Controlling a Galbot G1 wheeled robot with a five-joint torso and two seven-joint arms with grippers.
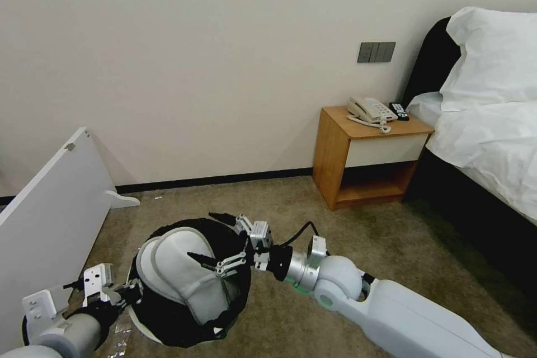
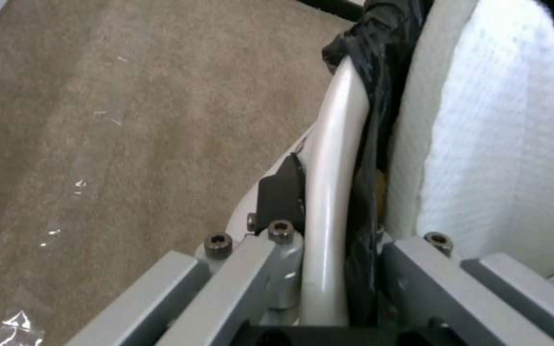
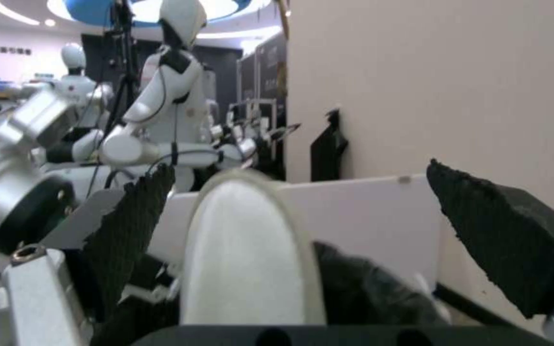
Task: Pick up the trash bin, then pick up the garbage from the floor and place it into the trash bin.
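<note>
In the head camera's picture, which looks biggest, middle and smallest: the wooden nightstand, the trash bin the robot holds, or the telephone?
1. Trash bin and nightstand look about alike. The bin is nearer the camera, so I will not rank them.
2. Telephone, clearly smallest.

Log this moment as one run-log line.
left pincer: shut on trash bin rim | right pincer: open over slippers in bin | floor: carpet

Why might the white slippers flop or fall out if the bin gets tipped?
The slippers look thin, soft, probably light and floppy. They stand above the trash bin rim, so tilting may spill them. The left end effector grips the rim; the open right end effector hovers over them.
</note>
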